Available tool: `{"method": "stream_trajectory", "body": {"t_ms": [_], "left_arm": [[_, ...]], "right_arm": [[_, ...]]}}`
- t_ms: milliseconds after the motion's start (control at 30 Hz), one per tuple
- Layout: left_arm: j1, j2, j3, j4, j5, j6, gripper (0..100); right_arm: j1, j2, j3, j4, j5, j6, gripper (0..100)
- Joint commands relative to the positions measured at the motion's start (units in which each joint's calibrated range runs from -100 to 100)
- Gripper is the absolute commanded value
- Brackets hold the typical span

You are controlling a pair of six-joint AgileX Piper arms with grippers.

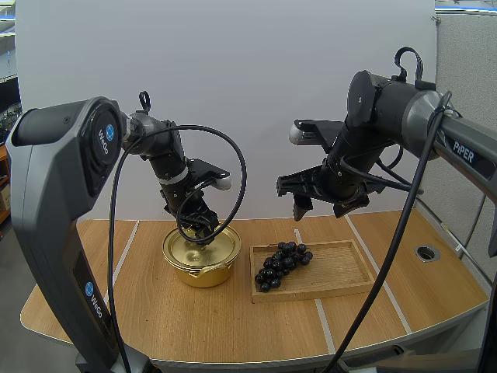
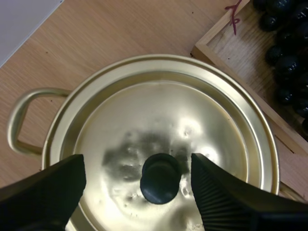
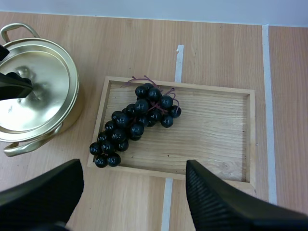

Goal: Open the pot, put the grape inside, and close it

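Item 1 – L gripper: directly over pot; fingers apart, one each side of lid's knob, gap on both sides, nothing clamped

Item 2 – pot: gold metal, loop handles, sits on table; lid seated on it, closed. Lid looks thin, stiff, light. Polished dome prob. slick, so place to hold is the black knob at centre, not the rim

Item 3 – tray: wood, just right of pot, near but apart

Item 4 – grapes: dark bunch in tray, at the end nearest pot, last berries at tray's rim by pot; reddish stem at the end away from pot. Judged light & floppy, berries round, smooth, may roll or pull off. Best grip approx. mid-bunch where thickest, or stem if fingers close that fine

Item 5 – R gripper: up high, right of pot, above tray; fingers apart, empty

Status: lid-off step not yet done; grapes not in pot
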Motion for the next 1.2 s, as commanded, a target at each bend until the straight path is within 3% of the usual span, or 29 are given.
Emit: {"method": "stream_trajectory", "body": {"t_ms": [0,267,400,500,800,1167], "left_arm": [[-0.24,0.02,-0.44,-1.45,-0.65,0.47,100],[-0.24,0.02,-0.44,-1.54,-1.03,0.47,100],[-0.24,0.02,-0.44,-1.54,-0.87,0.47,40],[-0.24,0.02,-0.44,-1.54,-0.46,0.47,0],[-0.24,-0.59,-2.30,-1.32,3.96,0.18,0],[-0.24,-15.68,-19.78,-1.70,13.63,-1.96,0]], "right_arm": [[-0.30,-0.37,-0.41,0.15,-0.14,-0.20,100],[-0.30,-0.37,-0.41,0.15,-0.14,-0.20,100],[-0.30,-0.37,-0.41,0.15,-0.14,-0.20,100],[-0.30,-0.37,-0.41,0.15,-0.14,-0.20,100],[-0.30,-0.37,-0.41,0.15,-0.14,-0.20,100],[-0.30,-0.37,-0.41,0.15,-0.14,-0.20,100]]}}
